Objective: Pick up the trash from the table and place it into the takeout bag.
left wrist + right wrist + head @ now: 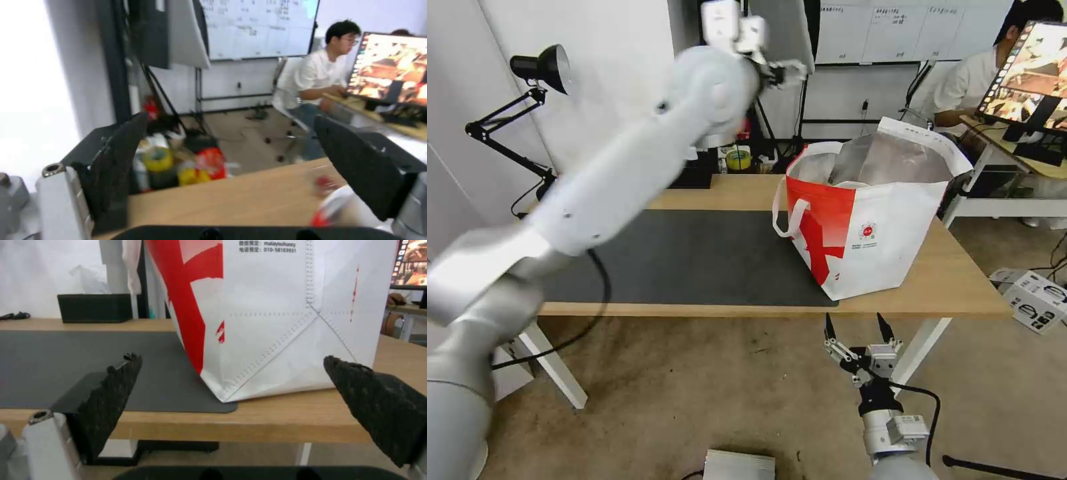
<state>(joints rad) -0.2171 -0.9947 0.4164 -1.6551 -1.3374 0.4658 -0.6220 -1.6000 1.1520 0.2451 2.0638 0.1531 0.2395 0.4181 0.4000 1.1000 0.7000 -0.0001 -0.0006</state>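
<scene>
Nearest to us, our right gripper [857,328] hangs low in front of the table's near edge, slightly above the tabletop's height, wrist pointing up and forward. Its two dark fingers [116,396] are spread wide with nothing between them; in the right wrist view they frame the bottom corner of the takeout bag [285,316].

Our left arm sweeps up from the lower left and reaches high over the far side of the table [960,280], its left gripper [787,70] raised well above the surface. In the left wrist view its fingers [111,170] stand far apart and hold nothing, with the far table edge below them.

The table is a long light-wood top on white legs, carrying a dark grey mat [694,257] across its left and middle. The floor beneath is beige.

The takeout bag stands upright on the right part of the table, one bottom corner on the mat and the rest on bare wood. Its mouth opens upward, showing silver foil lining; the red panel faces left and toward us, the white side with the round logo faces us.

Farther back, a black tissue box [94,308] sits near the table's far edge, and a black desk lamp [540,67] stands at left against the white wall.
</scene>
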